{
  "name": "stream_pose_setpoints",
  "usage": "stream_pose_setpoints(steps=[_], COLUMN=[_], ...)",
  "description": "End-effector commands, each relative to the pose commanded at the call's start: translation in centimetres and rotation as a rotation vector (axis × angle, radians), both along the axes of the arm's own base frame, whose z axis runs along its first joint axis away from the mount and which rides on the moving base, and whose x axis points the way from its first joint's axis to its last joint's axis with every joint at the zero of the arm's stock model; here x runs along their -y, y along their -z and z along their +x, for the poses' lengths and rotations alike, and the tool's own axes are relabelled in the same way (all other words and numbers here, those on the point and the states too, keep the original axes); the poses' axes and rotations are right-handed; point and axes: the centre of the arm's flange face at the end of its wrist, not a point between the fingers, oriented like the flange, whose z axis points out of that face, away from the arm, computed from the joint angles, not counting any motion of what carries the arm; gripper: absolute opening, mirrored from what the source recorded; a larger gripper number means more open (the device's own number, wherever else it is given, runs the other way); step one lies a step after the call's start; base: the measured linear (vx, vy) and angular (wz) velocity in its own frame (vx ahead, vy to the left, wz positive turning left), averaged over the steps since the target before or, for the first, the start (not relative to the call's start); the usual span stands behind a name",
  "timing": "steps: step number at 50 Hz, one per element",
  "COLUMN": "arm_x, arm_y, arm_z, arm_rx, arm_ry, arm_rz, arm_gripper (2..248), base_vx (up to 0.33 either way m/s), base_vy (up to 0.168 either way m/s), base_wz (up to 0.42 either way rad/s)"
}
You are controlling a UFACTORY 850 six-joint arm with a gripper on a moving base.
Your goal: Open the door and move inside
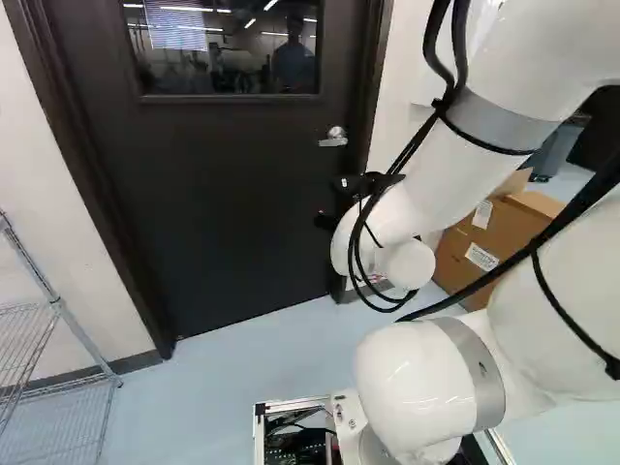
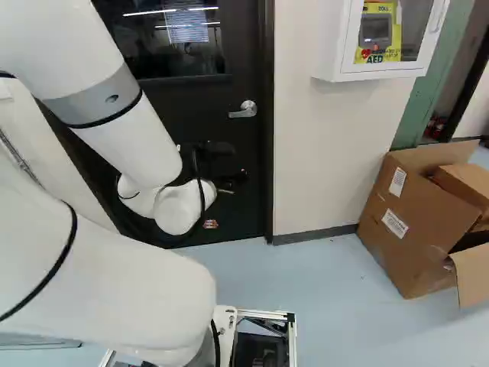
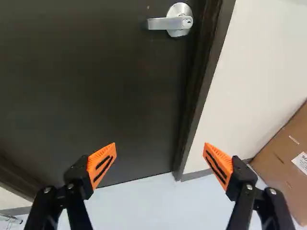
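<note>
Facing the door (image 1: pixel 223 203), the white arm (image 2: pixel 126 138) holds its gripper (image 2: pixel 221 162) in front of the door's lower part, below the level of the handle. The jaws stand wide apart with nothing between them, their orange pads (image 3: pixel 101 165) showing. The door sits closed in its dark frame (image 3: pixel 209 72). Its silver lever handle (image 3: pixel 163 23) is near the door's right edge in both base views, and in the wrist view it lies ahead of the jaws, apart from them. A window (image 1: pixel 228 48) fills part of the door above the handle. To the door's right in the right base view are an open cardboard box (image 2: pixel 412 222) on the floor (image 2: pixel 321 290) and a white wall cabinet (image 2: pixel 382 72). A wire rack (image 1: pixel 60 308) stands to the door's left in the left base view.
</note>
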Motion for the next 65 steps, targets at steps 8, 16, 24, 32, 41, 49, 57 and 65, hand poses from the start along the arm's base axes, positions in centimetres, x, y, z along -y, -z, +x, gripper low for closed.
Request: stream_pose_setpoints(steps=[8, 16, 24, 32, 41, 49, 57, 65], arm_x=[0.0, 0.0, 0.0, 0.0, 0.0, 0.0, 0.0, 0.0], arm_y=[0.0, 0.0, 0.0, 0.0, 0.0, 0.0, 0.0, 0.0], arm_z=[0.0, 0.0, 0.0, 0.0, 0.0, 0.0, 0.0, 0.0], arm_rx=[0.0, 0.0, 0.0, 0.0, 0.0, 0.0, 0.0, 0.0], arm_ry=[0.0, 0.0, 0.0, 0.0, 0.0, 0.0, 0.0, 0.0], arm_rz=[0.0, 0.0, 0.0, 0.0, 0.0, 0.0, 0.0, 0.0], arm_gripper=[247, 247, 247, 247, 247, 247, 247, 247], base_vx=[0.125, 0.105, 0.093, 0.087, 0.088, 0.077, 0.034, 0.0], base_vy=[0.042, 0.042, 0.042, 0.036, 0.038, 0.036, 0.013, 0.0], base_wz=[-0.021, -0.014, -0.012, -0.012, -0.012, -0.011, -0.01, 0.0])
